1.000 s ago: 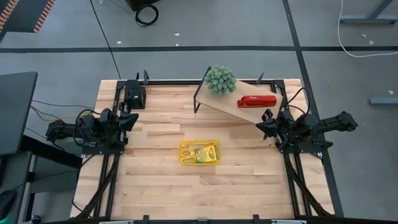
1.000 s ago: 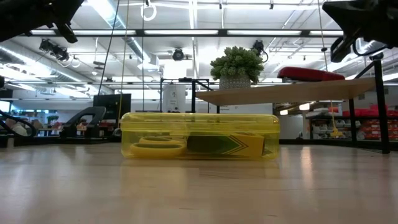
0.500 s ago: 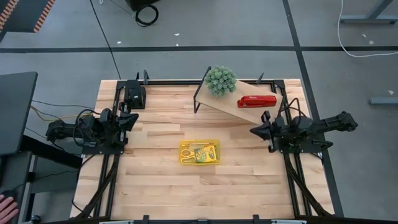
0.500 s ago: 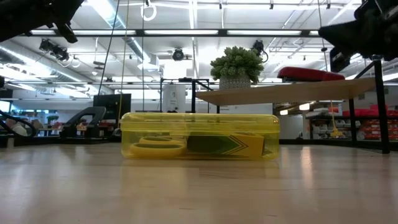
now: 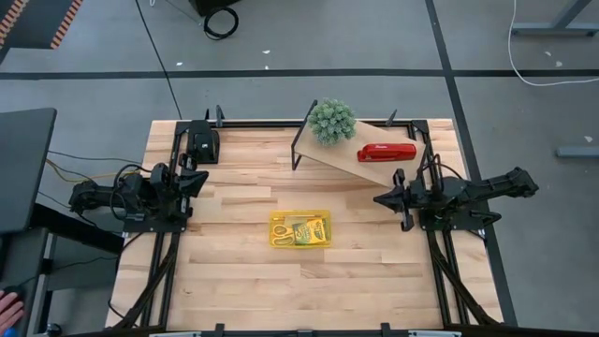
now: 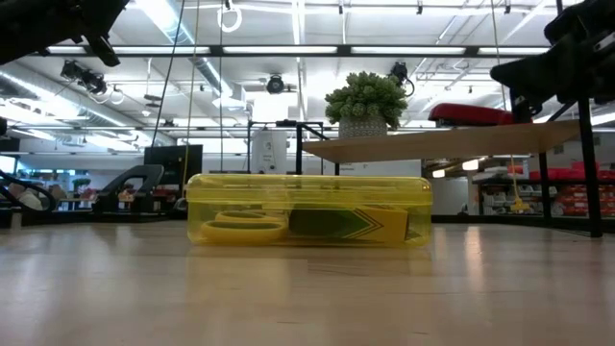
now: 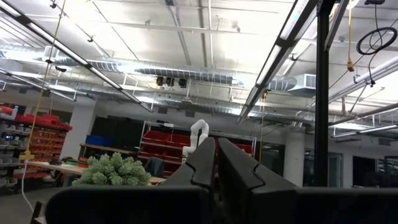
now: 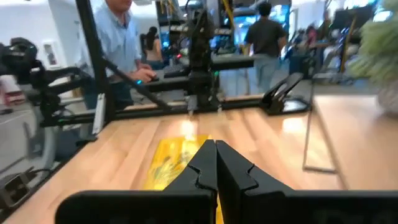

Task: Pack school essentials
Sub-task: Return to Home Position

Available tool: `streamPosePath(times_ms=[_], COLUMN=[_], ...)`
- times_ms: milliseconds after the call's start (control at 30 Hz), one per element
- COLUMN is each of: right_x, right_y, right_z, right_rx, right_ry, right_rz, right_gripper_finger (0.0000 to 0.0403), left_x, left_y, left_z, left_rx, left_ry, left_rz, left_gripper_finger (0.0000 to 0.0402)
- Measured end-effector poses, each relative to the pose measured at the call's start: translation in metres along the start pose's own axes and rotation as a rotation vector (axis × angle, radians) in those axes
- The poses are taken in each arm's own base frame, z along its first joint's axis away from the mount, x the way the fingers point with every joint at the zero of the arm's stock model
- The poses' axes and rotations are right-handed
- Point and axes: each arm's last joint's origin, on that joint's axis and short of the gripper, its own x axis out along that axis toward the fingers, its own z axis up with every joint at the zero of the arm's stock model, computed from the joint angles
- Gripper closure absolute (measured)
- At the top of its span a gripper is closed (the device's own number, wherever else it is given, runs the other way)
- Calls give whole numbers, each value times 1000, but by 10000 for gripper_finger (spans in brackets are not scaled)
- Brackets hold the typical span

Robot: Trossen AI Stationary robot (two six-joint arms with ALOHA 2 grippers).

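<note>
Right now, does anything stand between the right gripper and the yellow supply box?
Nothing visible does: only bare table lies between the right gripper, jaws shut, and the yellow supply box. The red stapler and potted plant sit on the shelf, off that line.

My left arm [image 5: 117, 197] and right arm [image 5: 477, 190] are both matte black, built from chunky jointed segments. Black cables [image 5: 150, 281] trail from my bases. My left gripper [image 7: 214, 163] and right gripper [image 8: 216, 163] each carry two dark, faceted fingers [image 7: 202, 165] that taper to wedge tips. The fingers are mounted on a broad black crossbar [image 7: 124, 202] with rounded ends.
</note>
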Motion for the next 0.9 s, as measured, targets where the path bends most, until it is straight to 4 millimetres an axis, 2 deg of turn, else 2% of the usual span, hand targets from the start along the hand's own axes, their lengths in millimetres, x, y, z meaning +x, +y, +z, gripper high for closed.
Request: streamPosePath(times_ms=[267,633,900], right_x=[0,0,0], right_y=[0,0,0], right_z=[-4,-4,-4], right_rx=[29,31,31], right_ry=[38,39,39], right_rz=[1,0,0], right_gripper_finger=[397,397,397], left_x=[0,0,0], left_y=[0,0,0], left_z=[0,0,0], left_rx=[0,0,0], left_ry=[0,0,0], left_rz=[0,0,0], left_gripper_finger=[366,378,368])
